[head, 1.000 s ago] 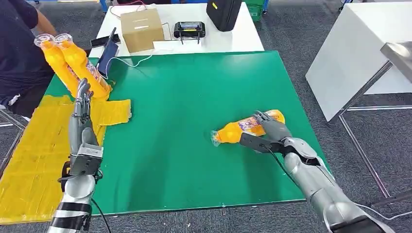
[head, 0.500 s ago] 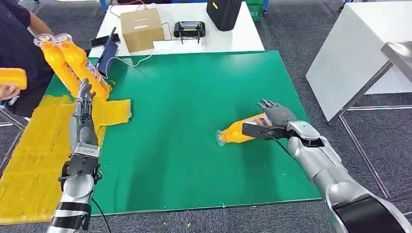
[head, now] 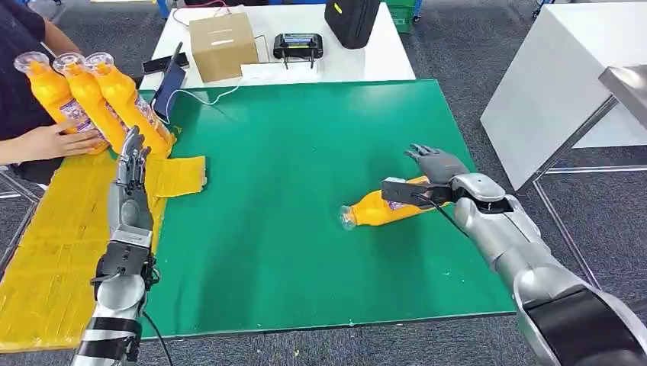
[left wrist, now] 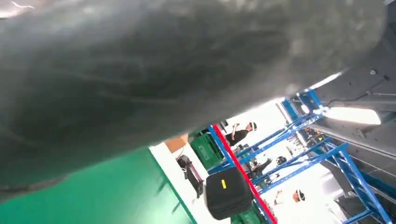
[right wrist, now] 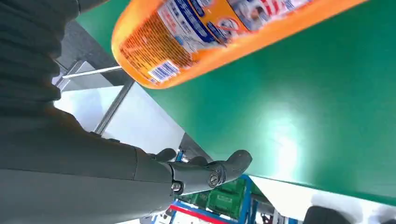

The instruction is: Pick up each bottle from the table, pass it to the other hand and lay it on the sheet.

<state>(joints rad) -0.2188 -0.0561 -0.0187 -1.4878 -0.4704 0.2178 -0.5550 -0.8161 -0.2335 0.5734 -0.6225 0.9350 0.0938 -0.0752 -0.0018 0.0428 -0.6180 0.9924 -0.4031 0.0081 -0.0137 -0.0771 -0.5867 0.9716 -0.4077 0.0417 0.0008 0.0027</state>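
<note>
Head view: since the previous frames a person's hand (head: 57,142) had set a third bottle beside the two at the yellow sheet (head: 46,252). The right hand (head: 429,177) had moved up over the lying bottle (head: 389,206) on the green tabletop (head: 290,152), fingers spread, not gripping. Left hand (head: 131,164) was straight, holding nothing.

Right wrist view: the bottle (right wrist: 219,32) lay free of the fingers (right wrist: 233,163); pickup judged pending.

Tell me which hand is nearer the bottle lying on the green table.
Right. The right hand is at the bottle, over its base end, wrist camera's mount across it; a grip is unclear. The left hand is across the table by the yellow sheet.
</note>
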